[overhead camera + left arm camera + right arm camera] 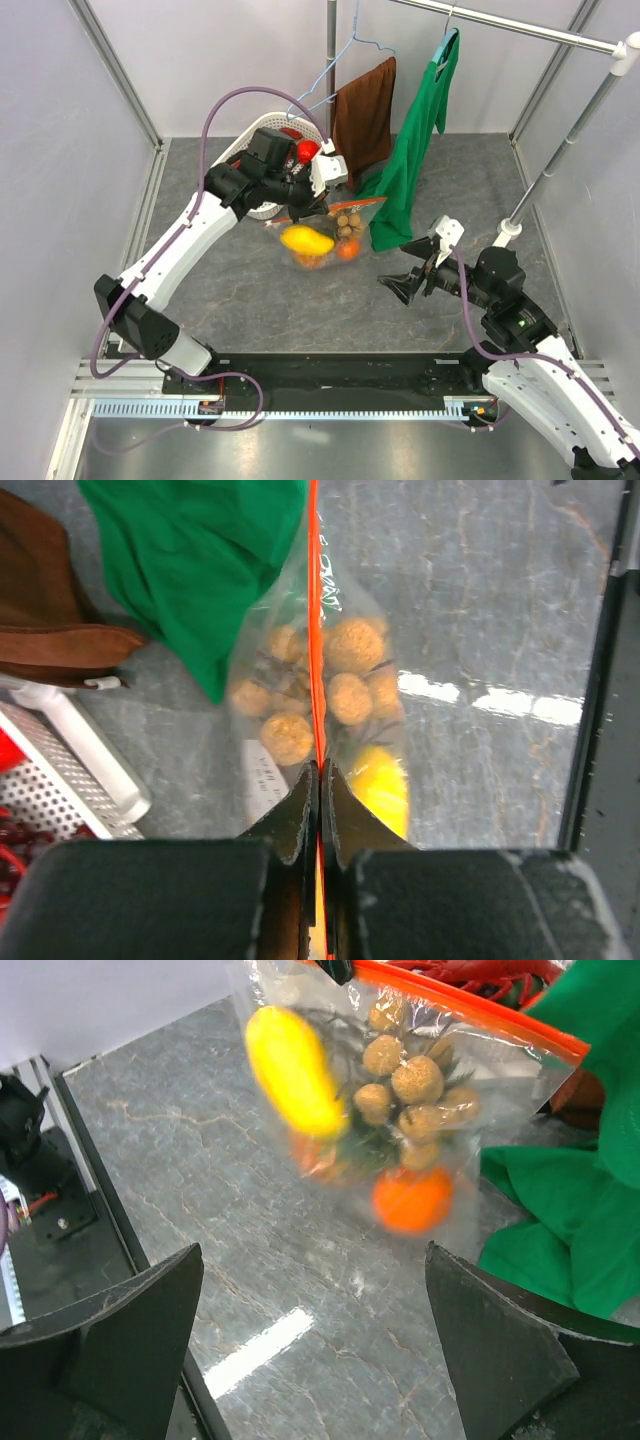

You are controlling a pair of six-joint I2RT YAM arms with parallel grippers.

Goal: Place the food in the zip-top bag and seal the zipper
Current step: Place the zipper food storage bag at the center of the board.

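My left gripper is shut on the red-orange zipper of the clear zip-top bag and holds the bag hanging above the table. In the left wrist view its jaws pinch the zipper. Inside the bag are a yellow fruit, a tan grape bunch and an orange ball. The right wrist view shows the bag, yellow fruit, grapes, orange ball and a blurred orange piece. My right gripper is open and empty, right of the bag and lower, and shows in the right wrist view.
A white mesh basket with red items stands behind the left gripper. A brown cloth and a green shirt hang from a rail, the shirt's hem pooling on the table right of the bag. Metal posts stand at the back and right.
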